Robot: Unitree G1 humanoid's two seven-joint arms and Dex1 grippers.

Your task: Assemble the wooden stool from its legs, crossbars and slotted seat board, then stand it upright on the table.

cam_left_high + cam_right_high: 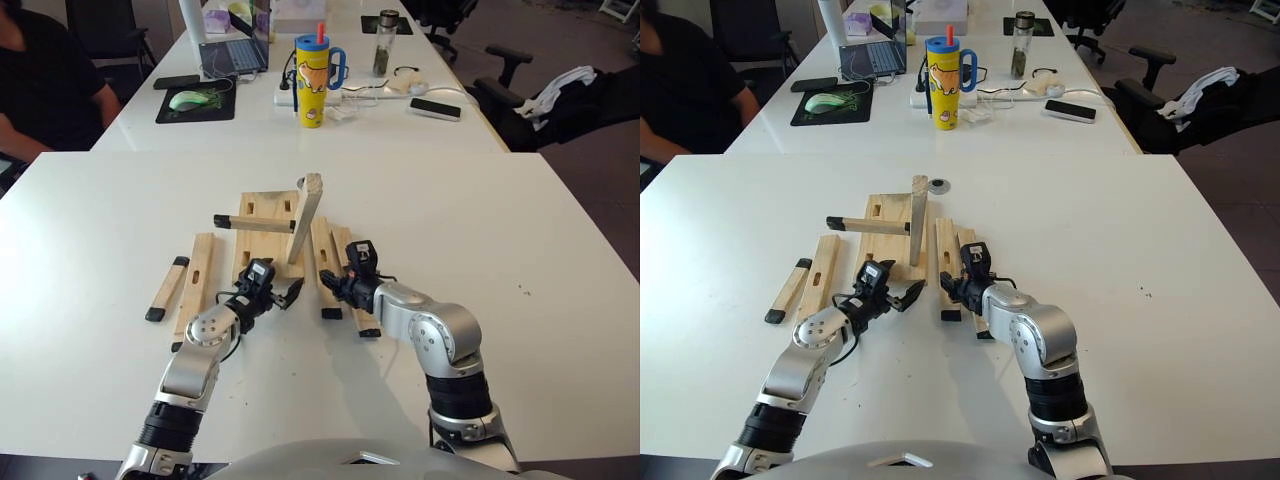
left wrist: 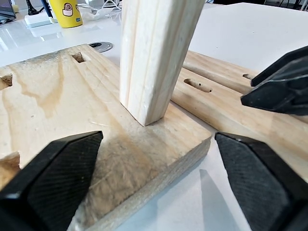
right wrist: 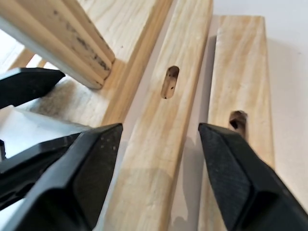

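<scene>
While the left gripper (image 2: 159,137) sits low at the near edge of the seat board (image 1: 262,238), its two fingers are spread wide, pinching nothing. The board's near right corner lies between the black pads (image 2: 53,178).

- Just past that corner an upright leg (image 2: 156,53) stands on end on the board's face. Cannot tell whether its foot sits in a slot.
- A crossbar (image 1: 252,222) with dark end caps runs from that leg's side out past the board's left edge. The joint is not clear.

Right gripper (image 3: 160,127): fingers also apart, holding nothing, straddling a slotted leg (image 3: 166,110) that lies flat just beside the board's right edge. A second leg (image 3: 240,96) lies alongside it on the outer side, touching or nearly so. The two grippers are close together, tips nearly meeting at the board's corner.

Farther out, left of the board, another slotted piece (image 1: 200,272) lies flat, and beside it a short bar (image 1: 167,288) with black ends. All parts rest on the white table (image 1: 520,230).

On the far table: a yellow cup (image 1: 313,80), laptop (image 1: 235,50), green mouse (image 1: 187,100), phone (image 1: 435,108).
</scene>
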